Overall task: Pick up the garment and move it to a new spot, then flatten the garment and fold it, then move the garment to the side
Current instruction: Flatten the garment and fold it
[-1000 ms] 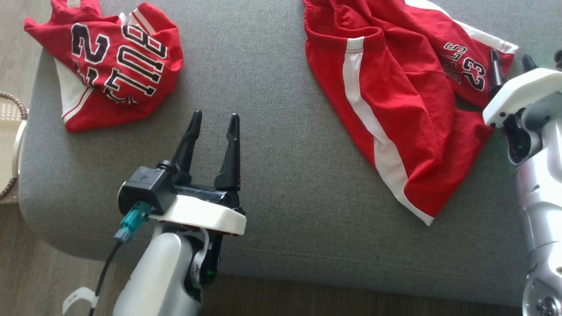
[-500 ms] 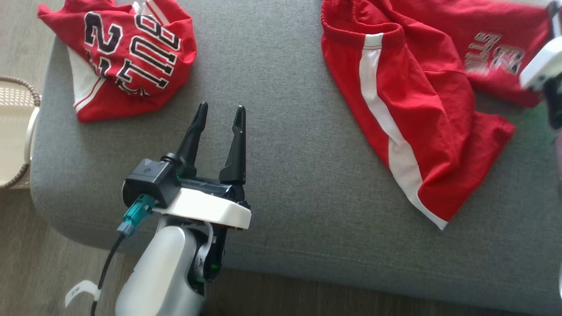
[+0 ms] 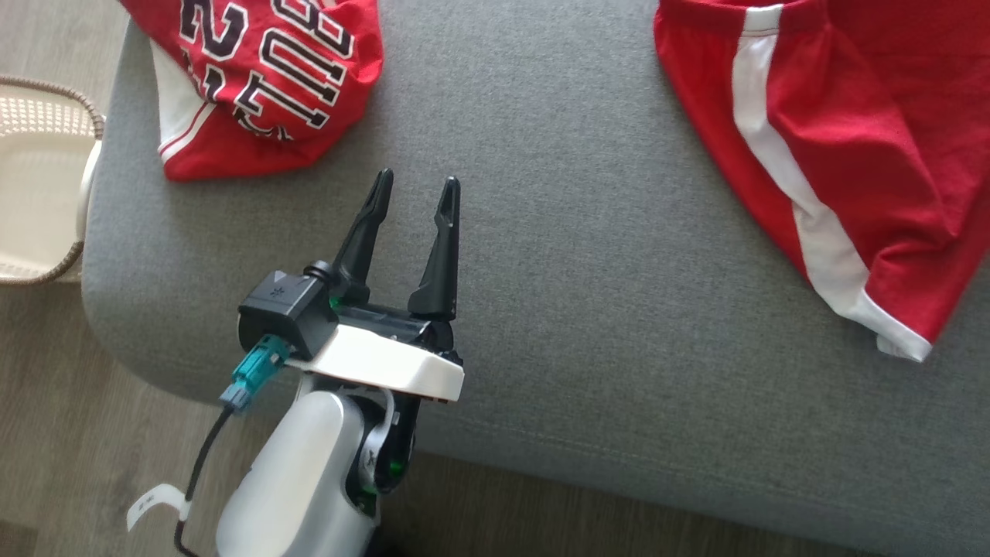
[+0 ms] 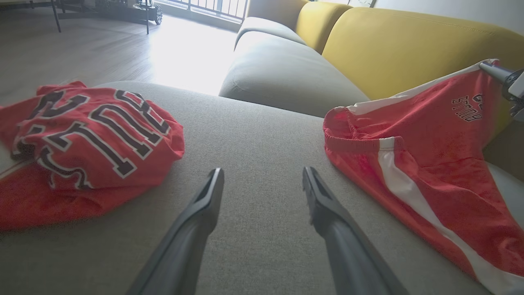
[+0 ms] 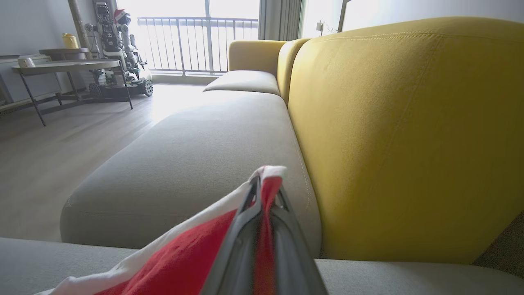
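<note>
The garment (image 3: 851, 139) is a pair of red shorts with a white side stripe, lying at the right of the grey cushion (image 3: 580, 232). My right gripper (image 5: 266, 182) is shut on its white-edged corner. In the left wrist view that corner of the garment (image 4: 430, 135) is pulled up toward the right gripper (image 4: 497, 73). The cloth hangs below the fingers as a red and white fold of the garment (image 5: 192, 258). My left gripper (image 3: 418, 179) stands open over bare cushion, apart from both cloths, its fingers (image 4: 204, 205) spread wide.
A second red jersey (image 3: 271, 70) with black lettering lies crumpled at the cushion's left end, also in the left wrist view (image 4: 82, 135). A wicker basket (image 3: 39, 193) stands on the floor at the left. Yellow sofa backrests (image 5: 401, 123) rise behind the cushion.
The right gripper has shut on the garment's corner and lifted it out of the head view. The head camera has shifted, sliding the whole scene rightward. The left arm has held still.
</note>
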